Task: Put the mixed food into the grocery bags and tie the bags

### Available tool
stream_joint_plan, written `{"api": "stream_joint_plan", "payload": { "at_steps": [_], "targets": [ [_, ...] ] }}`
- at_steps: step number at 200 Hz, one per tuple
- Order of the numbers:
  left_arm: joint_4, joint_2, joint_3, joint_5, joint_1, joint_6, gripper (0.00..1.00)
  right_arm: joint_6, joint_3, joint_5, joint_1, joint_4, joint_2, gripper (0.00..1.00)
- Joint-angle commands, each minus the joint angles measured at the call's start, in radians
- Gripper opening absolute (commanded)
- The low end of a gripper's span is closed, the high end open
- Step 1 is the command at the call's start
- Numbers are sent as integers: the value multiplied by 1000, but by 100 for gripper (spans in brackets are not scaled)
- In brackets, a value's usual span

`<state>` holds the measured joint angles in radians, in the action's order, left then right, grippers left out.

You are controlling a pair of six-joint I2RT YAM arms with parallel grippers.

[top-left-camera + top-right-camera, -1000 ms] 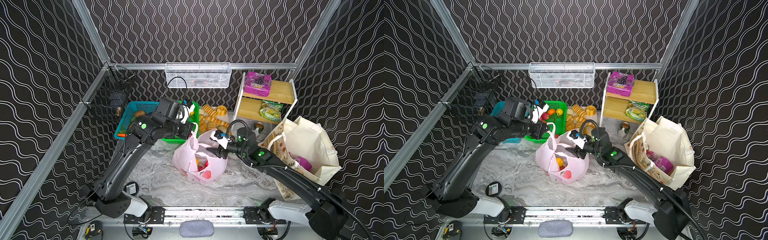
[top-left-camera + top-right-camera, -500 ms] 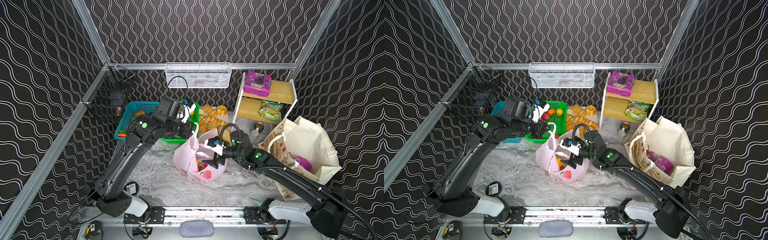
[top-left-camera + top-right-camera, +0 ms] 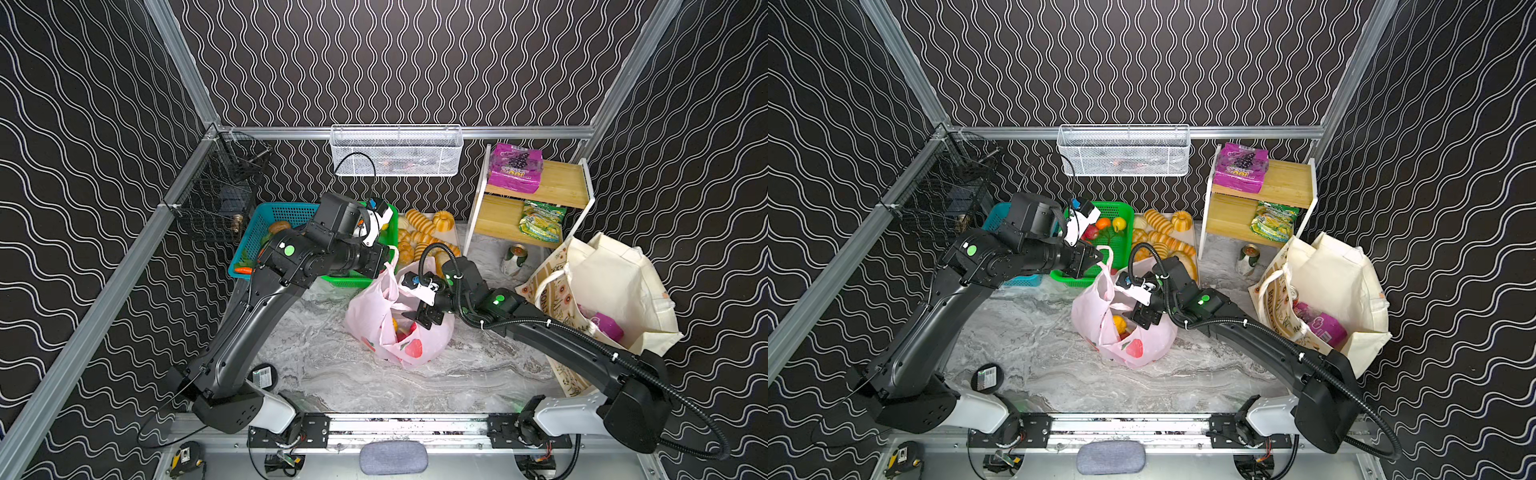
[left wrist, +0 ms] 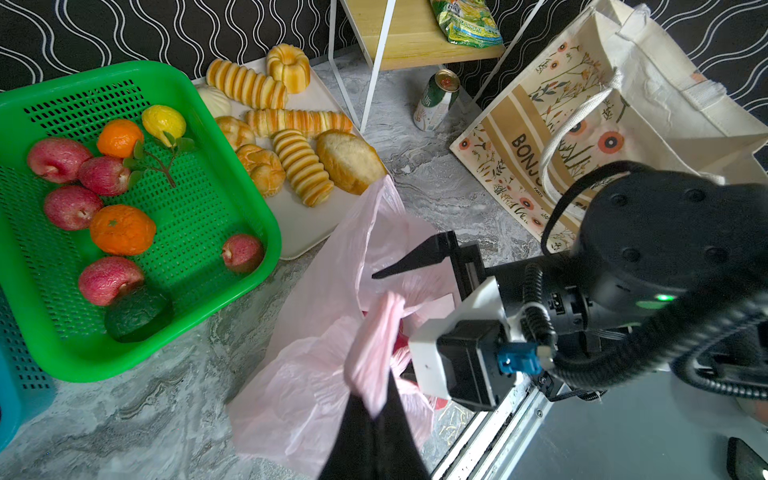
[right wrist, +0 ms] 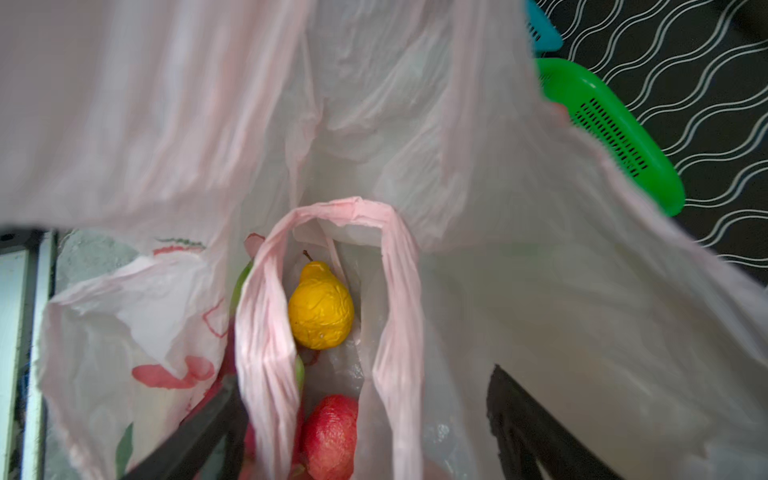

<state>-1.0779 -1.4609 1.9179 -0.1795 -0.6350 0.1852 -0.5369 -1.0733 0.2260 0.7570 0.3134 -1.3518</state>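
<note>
Change, right tool: compared with a second ago, the right tool (image 3: pixel 424 319) is now sitting lower in the top view and a little further left. It is reaching down into the mouth of the pink plastic bag (image 3: pixel 374 320) instead of hovering at the bag's right rim.
Right tool state: it is released, with its fingers spread wide in the wrist view (image 5: pixel 365 374). The bag's loose handle loop (image 5: pixel 332 208) is hanging between them, ungripped.
Change, left tool: the left tool (image 3: pixel 1096 257) is staying where it was, above the bag's upper left, and is keeping its grip.
Left tool state: it is clenched on the bag's other handle (image 4: pixel 370 357), holding it up.
Pink plastic bag: it is standing mid-frame on the table (image 3: pixel 332 374), holding a yellow toy pear (image 5: pixel 321 309) and a red toy fruit (image 5: pixel 330 432).
Cream tote (image 3: pixel 615 270): it is gaping at the right edge, carrying a purple packet (image 3: pixel 1320 326). Its front is lettered.
Green basket (image 4: pixel 104 368): it is holding red fruits, oranges, a yellow fruit and a dark green one.
Blue basket (image 3: pixel 282 212): it is sitting to the left of the green one and holding vegetables.
White tray (image 4: pixel 299 224): it is carrying golden bread loaves.
Shelf (image 3: pixel 561 187): a grape-printed packet (image 3: pixel 515 168) is lying on the top board and a snack bag (image 3: pixel 542 220) on the lower one.
</note>
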Motion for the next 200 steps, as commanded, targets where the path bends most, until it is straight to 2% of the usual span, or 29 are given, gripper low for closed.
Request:
{"api": "stream_joint_plan", "payload": {
  "at_steps": [1,14,26,59,86,113,138,160,169,182,200],
  "targets": [
    [6,2,5,-3,2,8,0,-7,-11,22,1,62,-8,69],
    [7,4,4,-1,3,10,0,0,-20,3,2,72,-9,55],
    [6,4,3,0,3,10,0,3,-18,-25,2,64,-2,36],
    [3,7,2,10,2,8,0,24,10,-88,2,8,38,0],
    [-18,14,-5,8,3,-10,0,86,68,-104,1,-111,125,0],
    [-56,25,-8,-5,3,-29,0,187,194,-75,-17,-286,235,0],
    [-128,15,40,-97,3,-61,0,322,264,-89,-41,-452,324,0],
    [-301,-42,149,-188,-4,-96,0,425,302,-95,-66,-581,371,0],
    [-388,-76,211,-179,-34,-114,0,446,291,-93,-70,-588,375,0],
    [-428,-81,240,-45,-130,-101,0,460,256,-71,-74,-568,367,0],
    [-451,-102,320,-42,-211,-83,0,476,191,-8,-76,-517,348,0]
  ]
}}
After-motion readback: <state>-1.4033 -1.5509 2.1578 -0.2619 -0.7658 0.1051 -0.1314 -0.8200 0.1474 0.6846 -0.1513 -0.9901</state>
